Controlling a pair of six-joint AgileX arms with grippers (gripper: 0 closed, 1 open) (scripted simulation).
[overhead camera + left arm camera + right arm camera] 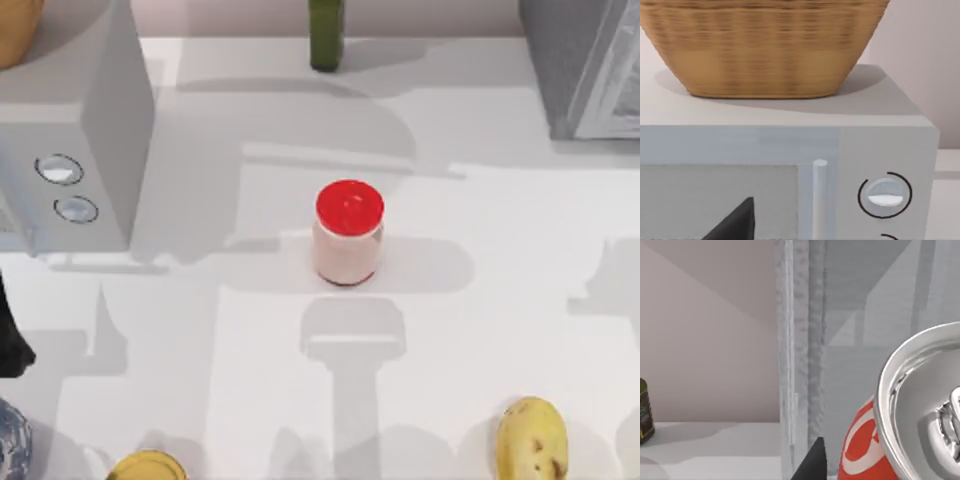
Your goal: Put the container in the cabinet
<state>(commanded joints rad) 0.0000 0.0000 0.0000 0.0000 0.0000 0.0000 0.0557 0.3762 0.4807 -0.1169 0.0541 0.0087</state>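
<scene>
- Silver-topped can (920,425) is seen close against the right gripper (812,460); the grip cannot be told.
- Cabinet (850,340) frame just ahead could be clipped, knocking it loose.

A white table (480,320) holds a pale pink jar with a red lid (348,235) at its centre. A grey box with two round knobs (75,130) stands at ten o'clock, a green bottle (325,35) at twelve, and the grey cabinet (585,65) at two. A banana (532,440) lies at five o'clock.

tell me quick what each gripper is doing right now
Left gripper: cannot be told; one dark finger shows before the grey box.
Right gripper: cannot be told; the container sits close against it.
</scene>
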